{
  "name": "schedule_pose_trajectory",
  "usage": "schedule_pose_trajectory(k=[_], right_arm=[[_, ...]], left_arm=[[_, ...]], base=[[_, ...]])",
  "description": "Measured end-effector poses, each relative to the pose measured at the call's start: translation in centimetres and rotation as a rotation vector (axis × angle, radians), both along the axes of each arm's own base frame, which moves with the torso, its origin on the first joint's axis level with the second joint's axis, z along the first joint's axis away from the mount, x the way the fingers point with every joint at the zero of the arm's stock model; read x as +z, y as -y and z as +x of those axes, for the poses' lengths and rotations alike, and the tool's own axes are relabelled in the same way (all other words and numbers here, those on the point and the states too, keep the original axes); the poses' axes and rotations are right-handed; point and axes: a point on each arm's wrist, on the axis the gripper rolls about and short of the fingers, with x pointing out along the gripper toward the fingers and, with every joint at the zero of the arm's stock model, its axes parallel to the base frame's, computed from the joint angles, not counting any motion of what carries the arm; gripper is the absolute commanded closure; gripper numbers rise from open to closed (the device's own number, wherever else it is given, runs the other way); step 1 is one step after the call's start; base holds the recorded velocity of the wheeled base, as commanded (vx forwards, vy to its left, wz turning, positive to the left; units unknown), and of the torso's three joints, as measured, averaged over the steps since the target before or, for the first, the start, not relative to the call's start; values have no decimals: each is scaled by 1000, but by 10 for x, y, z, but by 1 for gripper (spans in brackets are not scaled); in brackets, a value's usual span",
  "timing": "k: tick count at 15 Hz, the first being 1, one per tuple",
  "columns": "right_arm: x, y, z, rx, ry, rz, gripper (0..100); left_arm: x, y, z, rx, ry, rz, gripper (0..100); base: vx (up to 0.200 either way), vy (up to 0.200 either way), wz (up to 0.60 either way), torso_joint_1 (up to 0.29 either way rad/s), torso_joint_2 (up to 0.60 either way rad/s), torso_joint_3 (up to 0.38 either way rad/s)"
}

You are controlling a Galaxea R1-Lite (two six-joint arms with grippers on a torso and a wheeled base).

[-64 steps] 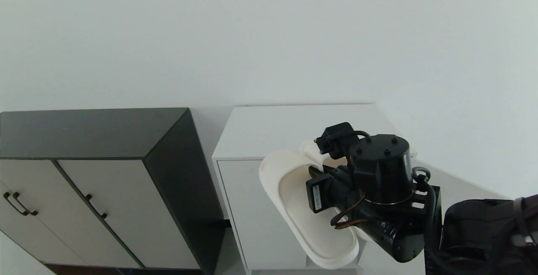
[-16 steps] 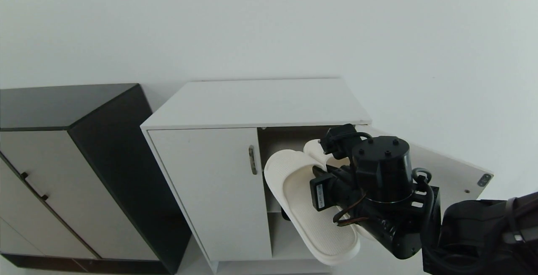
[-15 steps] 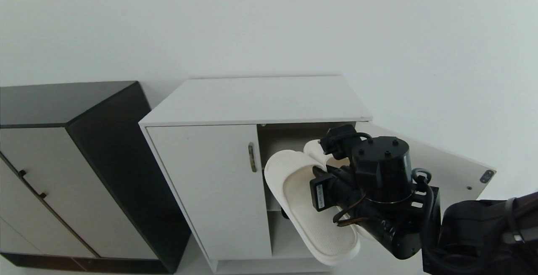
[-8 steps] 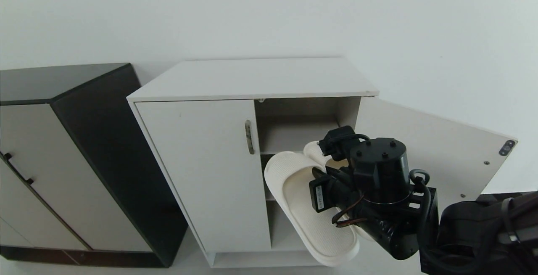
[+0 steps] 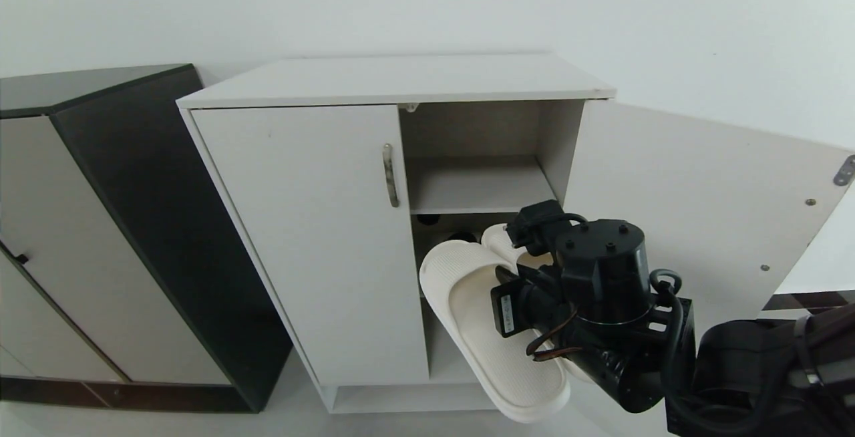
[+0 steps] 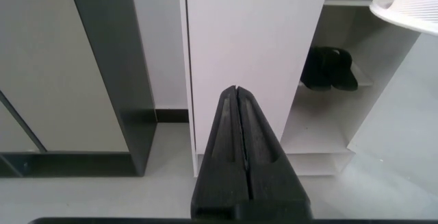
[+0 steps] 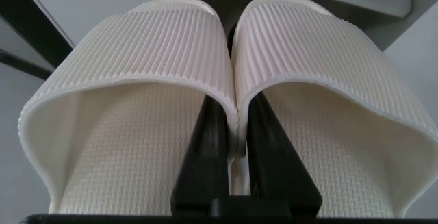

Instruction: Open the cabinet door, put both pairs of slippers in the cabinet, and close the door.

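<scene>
The right gripper (image 7: 237, 145) pinches the white slippers (image 5: 491, 347) together by their inner sides. In the head view its own wrist hides the fingers. The pair hangs in front of the open half of the white cabinet (image 5: 401, 79), not yet inside. The open door (image 5: 695, 196) swings wide and is cut off at the edge. Low inside sit dark shapes, likely the black slippers (image 6: 330, 68). The white pair has ribbed tops and bumpy soles. The left gripper (image 6: 236, 135) is pressed closed on nothing.
</scene>
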Motion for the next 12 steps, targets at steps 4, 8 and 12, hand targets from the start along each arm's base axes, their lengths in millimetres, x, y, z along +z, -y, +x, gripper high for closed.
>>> schedule_pose_trajectory(k=[4,8,12], right_arm=[[-1,0,1,-3,-2,-3,100],[-2,0,1,-3,-4,-6,100],[-4,0,2,0,4,-30,100]], left_arm=[[0,0,0,0,0,0,100],[0,0,0,0,0,0,100],[0,0,0,0,0,0,100]], base=[[0,0,0,-39,438,397],[0,0,0,1,130,116],[0,0,0,0,0,0]])
